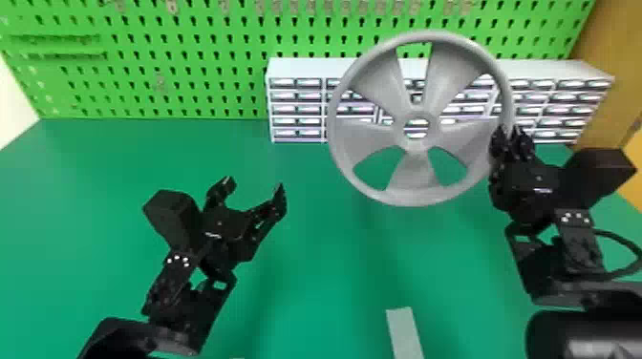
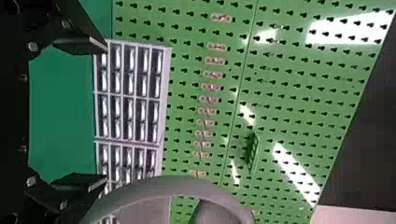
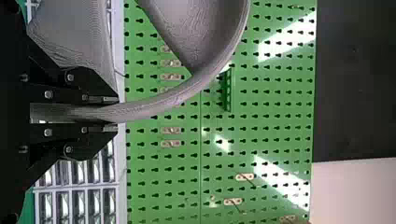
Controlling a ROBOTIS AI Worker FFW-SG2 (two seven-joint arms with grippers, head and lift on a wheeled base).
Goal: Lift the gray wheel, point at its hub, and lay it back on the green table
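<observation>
Item one, your gray wheel: five broad spokes, a round rim, and a hub pierced by a round hole. It stands upright, raised above the green table, in front of the white drawer cabinet; you see some of the small drawers through its openings.

Item two, your right gripper: clenched on the wheel's rim at the wheel's right side. In the right wrist view, the rim passes between your two black fingers, one against each face.

Item three, your left gripper: released, holding nothing, its two fingers spread wide. It hangs over the green table, to the left of the wheel and well apart from it. In the left wrist view, you find the wheel's curved rim beyond the fingers.

Item four, the backdrop: a green pegboard, rows of keyhole slots, standing behind the green table. Small metal hooks are fixed to it in a row, and a small green rack is mounted beside them.

Item five, a pale flat strip: one piece, lying on the green table at the near edge of your head view, between your two arms.
</observation>
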